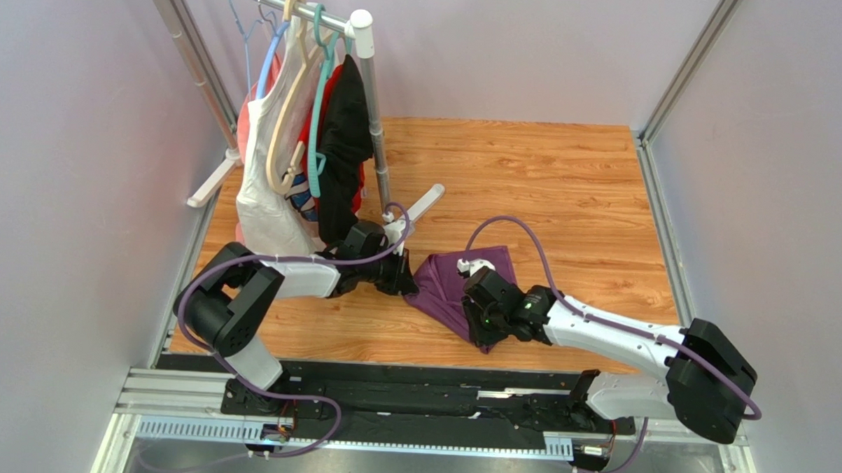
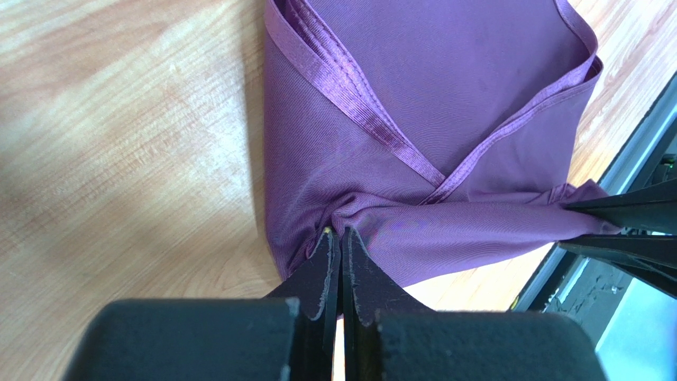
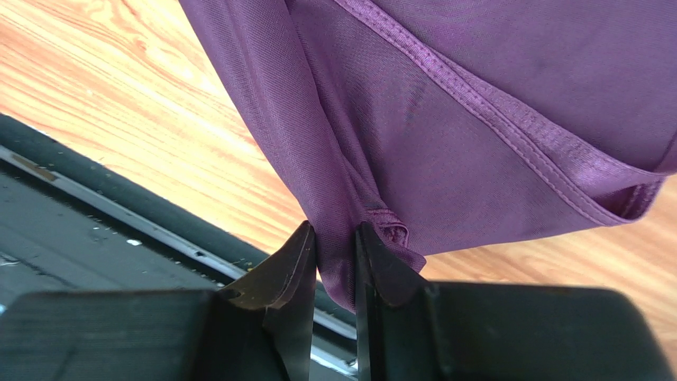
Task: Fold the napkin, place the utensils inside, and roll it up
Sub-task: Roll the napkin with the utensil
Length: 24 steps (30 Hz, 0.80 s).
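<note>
**Mia:** Looking from above, where is the napkin [image 1: 465, 291] sitting?

**Ben:** It is lying bunched on the wooden table [image 1: 564, 189], between the left claw [image 1: 405, 273] and the right claw [image 1: 483, 305]. I am counting one napkin and two claws.

**Mia:** What is the left wrist view showing?

**Ben:** The left claw [image 2: 340, 238] is pinching a fold of the cloth tight. I think it is holding on so the napkin can be folded.

**Mia:** And the right wrist view?

**Ben:** The right claw [image 3: 334, 238] is squeezing a bunched hem. The cloth is stretching between them.

**Mia:** Are any utensils showing?

**Ben:** I am seeing none.
</note>
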Each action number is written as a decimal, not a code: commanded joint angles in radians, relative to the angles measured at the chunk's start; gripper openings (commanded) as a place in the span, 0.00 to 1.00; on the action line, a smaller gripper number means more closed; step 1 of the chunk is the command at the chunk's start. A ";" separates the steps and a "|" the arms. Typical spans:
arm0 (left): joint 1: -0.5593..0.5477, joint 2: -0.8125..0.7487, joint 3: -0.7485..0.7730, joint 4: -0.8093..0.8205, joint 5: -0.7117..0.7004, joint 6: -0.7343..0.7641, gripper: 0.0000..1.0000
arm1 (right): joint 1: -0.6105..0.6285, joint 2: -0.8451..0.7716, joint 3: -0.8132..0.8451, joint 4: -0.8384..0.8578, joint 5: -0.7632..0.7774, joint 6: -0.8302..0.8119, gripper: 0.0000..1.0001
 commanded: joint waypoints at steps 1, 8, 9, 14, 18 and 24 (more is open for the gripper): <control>0.004 -0.018 0.020 -0.068 -0.019 0.037 0.00 | 0.000 -0.017 -0.034 -0.037 -0.031 0.131 0.15; 0.004 0.010 0.058 -0.109 -0.024 0.066 0.00 | -0.012 0.021 -0.115 -0.003 -0.028 0.235 0.17; 0.004 0.014 0.062 -0.112 -0.024 0.069 0.00 | -0.012 0.035 -0.119 0.006 -0.030 0.240 0.17; 0.004 0.017 0.075 -0.134 -0.027 0.089 0.00 | -0.011 0.061 -0.139 0.005 -0.013 0.266 0.24; 0.004 0.026 0.092 -0.157 -0.013 0.106 0.00 | -0.011 0.024 -0.128 -0.029 -0.008 0.267 0.34; 0.004 0.042 0.112 -0.184 0.002 0.135 0.00 | -0.008 -0.071 -0.065 -0.128 0.012 0.257 0.55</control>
